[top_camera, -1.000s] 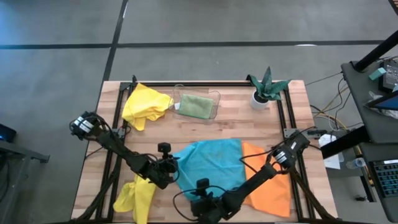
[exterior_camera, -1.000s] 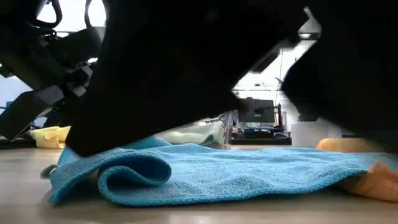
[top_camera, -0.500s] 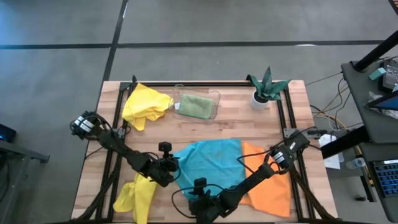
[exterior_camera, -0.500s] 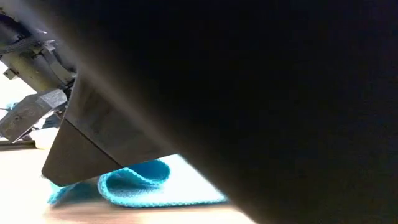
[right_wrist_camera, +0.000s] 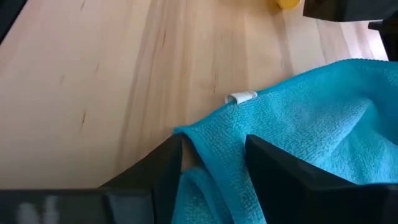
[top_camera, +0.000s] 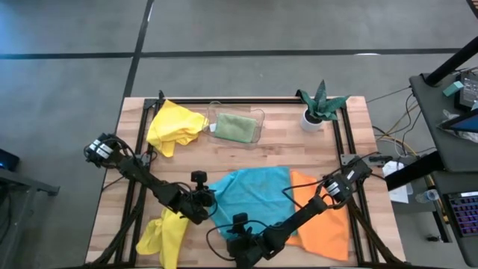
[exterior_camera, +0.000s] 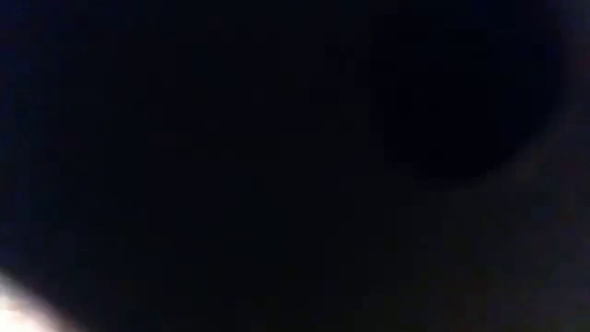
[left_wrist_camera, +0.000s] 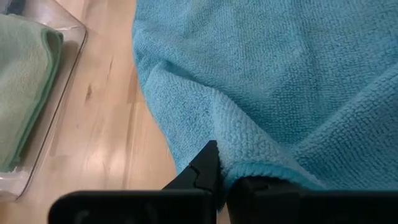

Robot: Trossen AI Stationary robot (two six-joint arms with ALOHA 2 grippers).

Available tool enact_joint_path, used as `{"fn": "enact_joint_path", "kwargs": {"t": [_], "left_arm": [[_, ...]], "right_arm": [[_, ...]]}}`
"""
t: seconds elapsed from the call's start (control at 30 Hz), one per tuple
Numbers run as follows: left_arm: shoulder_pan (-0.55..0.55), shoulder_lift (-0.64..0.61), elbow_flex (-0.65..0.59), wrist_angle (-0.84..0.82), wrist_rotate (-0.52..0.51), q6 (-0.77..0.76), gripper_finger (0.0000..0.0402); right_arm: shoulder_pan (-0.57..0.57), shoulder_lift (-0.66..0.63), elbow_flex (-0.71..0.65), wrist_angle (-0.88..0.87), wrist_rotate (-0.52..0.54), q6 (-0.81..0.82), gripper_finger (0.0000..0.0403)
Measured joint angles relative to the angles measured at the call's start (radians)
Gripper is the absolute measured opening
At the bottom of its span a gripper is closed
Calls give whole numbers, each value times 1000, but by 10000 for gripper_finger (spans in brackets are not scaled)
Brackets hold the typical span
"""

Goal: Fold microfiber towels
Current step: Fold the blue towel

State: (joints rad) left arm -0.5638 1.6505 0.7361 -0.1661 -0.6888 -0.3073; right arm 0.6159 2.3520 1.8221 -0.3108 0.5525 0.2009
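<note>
The turquoise towel [top_camera: 250,196] lies spread at mid-table, its right part over the orange towel [top_camera: 327,223]. My left gripper [top_camera: 208,203] is shut on its left edge [left_wrist_camera: 261,168]. My right gripper [top_camera: 226,240] is open at the near edge. Its fingers stand on either side of the towel's near left corner [right_wrist_camera: 214,134], beside a white tag [right_wrist_camera: 241,97]. One yellow towel [top_camera: 173,125] lies crumpled far left, another [top_camera: 164,236] near left. A sage green towel [top_camera: 234,127] lies folded in the clear tray. The low view is blacked out by an arm. My left gripper pinches a raised fold of the turquoise towel's left edge [left_wrist_camera: 252,163] between its two shut fingers [left_wrist_camera: 205,174]. It comes slanting down from the table's left. The cloth runs up to the fingers in a ridge. The rest of the towel lies on the table.
A clear plastic tray [top_camera: 258,116] stands at the far middle. A potted plant [top_camera: 320,106] stands far right. Bare wood lies between the tray and the turquoise towel, and a black frame runs along the table's edges.
My right gripper has sunk a little and gone slightly toward the table's left, at the turquoise towel's near left corner. Its arm now blocks the low view entirely. The towel and my left gripper have kept still.
</note>
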Motion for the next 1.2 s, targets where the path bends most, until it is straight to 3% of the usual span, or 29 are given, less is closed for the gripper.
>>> {"fn": "enact_joint_path", "kwargs": {"t": [0.27,0.57,0.9,1.2], "left_arm": [[1,0,0,1,3,1,0],[1,0,0,0,10,0,0],[1,-22,24,-65,40,29,0],[1,-169,69,-252,15,26,0]], "right_arm": [[-7,3,-1,14,78,-16,142],[-19,3,1,50,93,-40,18],[-14,-5,77,14,144,-43,10],[1,-48,217,-158,158,-11,9]]}}
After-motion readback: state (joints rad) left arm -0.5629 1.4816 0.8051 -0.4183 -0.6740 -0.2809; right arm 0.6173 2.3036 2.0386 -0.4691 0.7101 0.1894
